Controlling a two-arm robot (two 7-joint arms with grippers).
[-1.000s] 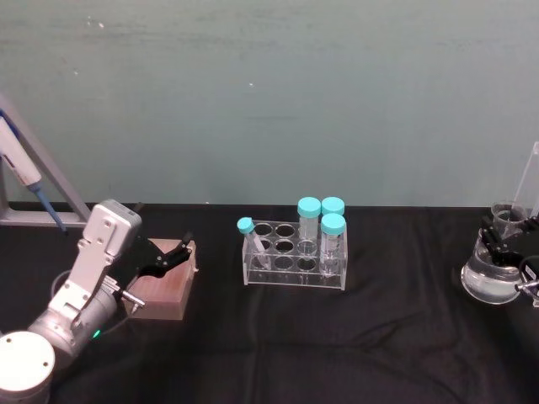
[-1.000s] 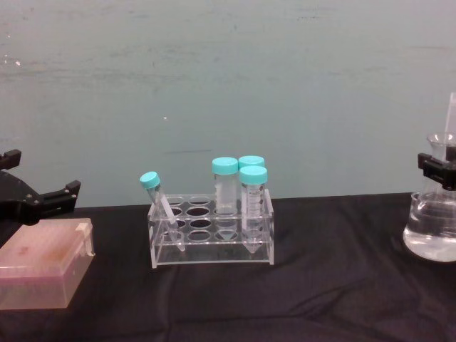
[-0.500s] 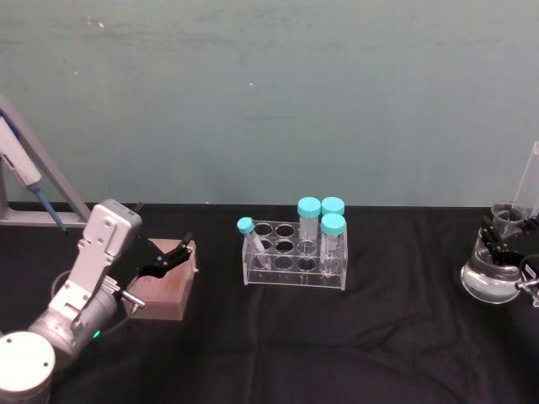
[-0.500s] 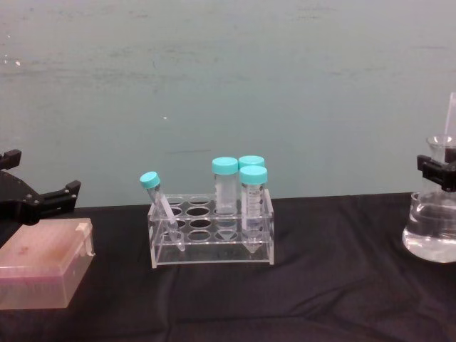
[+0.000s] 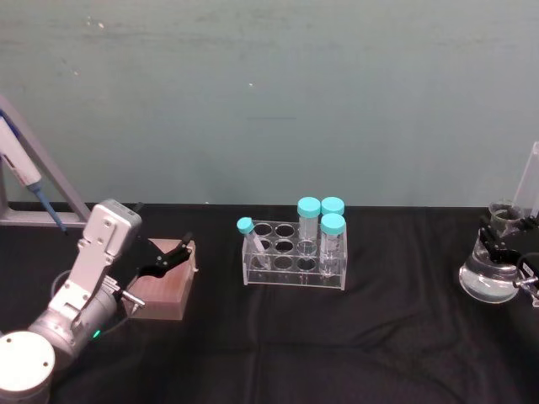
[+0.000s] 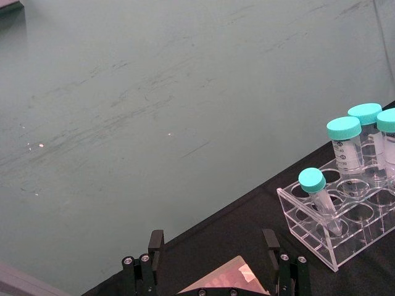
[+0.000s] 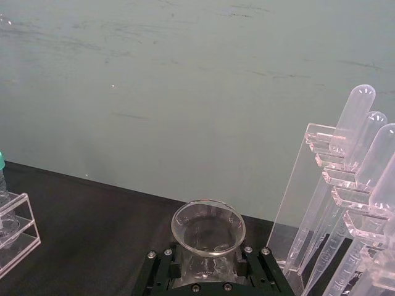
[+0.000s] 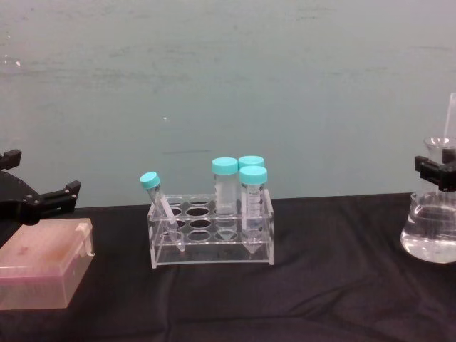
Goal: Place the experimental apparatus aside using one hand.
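A conical flask (image 5: 486, 282) with clear liquid is at the far right of the black table. My right gripper (image 5: 498, 238) is shut on its neck. The chest view shows the flask (image 8: 429, 239) from the side, with the right gripper (image 8: 436, 173) clamped just below its rim. In the right wrist view the flask's mouth (image 7: 208, 225) sits between the black fingers (image 7: 162, 266). Right beside it stands a tall acrylic stand (image 7: 308, 197) holding long tubes. My left gripper (image 5: 173, 251) hangs open over a pinkish box (image 5: 164, 288) at the left.
A clear tube rack (image 5: 295, 268) with teal-capped tubes stands mid-table; one tube leans at its left end. It also shows in the chest view (image 8: 211, 239) and the left wrist view (image 6: 345, 222). A blue pipette (image 5: 24, 172) leans on a stand at the far left. A wall closes the back.
The right gripper and the flask have drifted very slightly left. The left arm and the tube rack have not moved.
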